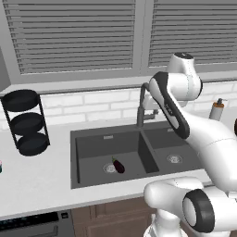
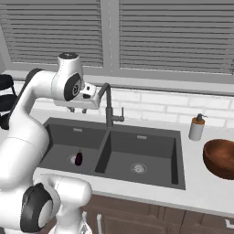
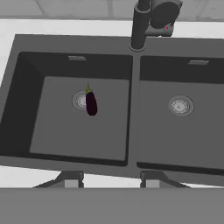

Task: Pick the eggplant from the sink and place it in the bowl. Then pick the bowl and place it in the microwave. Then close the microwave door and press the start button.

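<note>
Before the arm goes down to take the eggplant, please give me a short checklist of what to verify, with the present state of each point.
1. eggplant lies in the left basin of the sink, beside the drain: ok.
2. Nothing else lies in that basin around the eggplant: ok.
3. end effector hangs above the sink, apart from the eggplant, holding nothing: ok.
4. Fingers apart enough for the eggplant: ok, a clear gap shows in the hand view.
5. faucet stands near the end effector; clearance on the way down: cannot tell.
6. bowl stands on the counter right of the sink, nothing in it: ok.
</note>
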Motion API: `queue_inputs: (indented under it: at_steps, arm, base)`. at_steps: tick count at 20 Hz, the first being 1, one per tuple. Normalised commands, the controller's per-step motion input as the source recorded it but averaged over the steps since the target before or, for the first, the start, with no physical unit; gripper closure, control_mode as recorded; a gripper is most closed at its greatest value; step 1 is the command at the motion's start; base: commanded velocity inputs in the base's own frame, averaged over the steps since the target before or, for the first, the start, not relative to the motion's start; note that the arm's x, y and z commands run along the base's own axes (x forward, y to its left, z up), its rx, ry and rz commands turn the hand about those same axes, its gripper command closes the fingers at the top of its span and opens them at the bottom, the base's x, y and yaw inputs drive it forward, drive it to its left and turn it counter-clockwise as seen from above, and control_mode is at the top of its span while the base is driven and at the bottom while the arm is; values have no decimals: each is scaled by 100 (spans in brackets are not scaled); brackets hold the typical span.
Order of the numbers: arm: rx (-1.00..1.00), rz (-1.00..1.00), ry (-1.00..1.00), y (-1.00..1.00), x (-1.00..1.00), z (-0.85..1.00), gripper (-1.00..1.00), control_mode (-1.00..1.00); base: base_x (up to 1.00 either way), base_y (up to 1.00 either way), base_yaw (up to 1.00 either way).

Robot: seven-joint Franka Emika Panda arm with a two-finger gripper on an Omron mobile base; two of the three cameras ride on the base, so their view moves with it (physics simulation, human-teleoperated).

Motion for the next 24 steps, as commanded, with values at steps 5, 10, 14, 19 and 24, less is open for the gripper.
queue_inputs:
  at_steps: [5, 10, 14, 19, 24]
  arm:
    - [0, 0, -1, 0, -17, 0, -100, -100]
    - [0, 0, 0, 27, -54, -17, -100, -100]
    - [0, 0, 0, 41, -35, -41, -100, -100]
    - [0, 0, 0, 46, -11, -45, -100, -100]
    - [-3, 0, 3, 37, 6, -39, -100, -100]
  base:
    - [0, 0, 0]
    - [0, 0, 0]
    - [0, 0, 0]
    - [0, 0, 0]
    - [0, 0, 0]
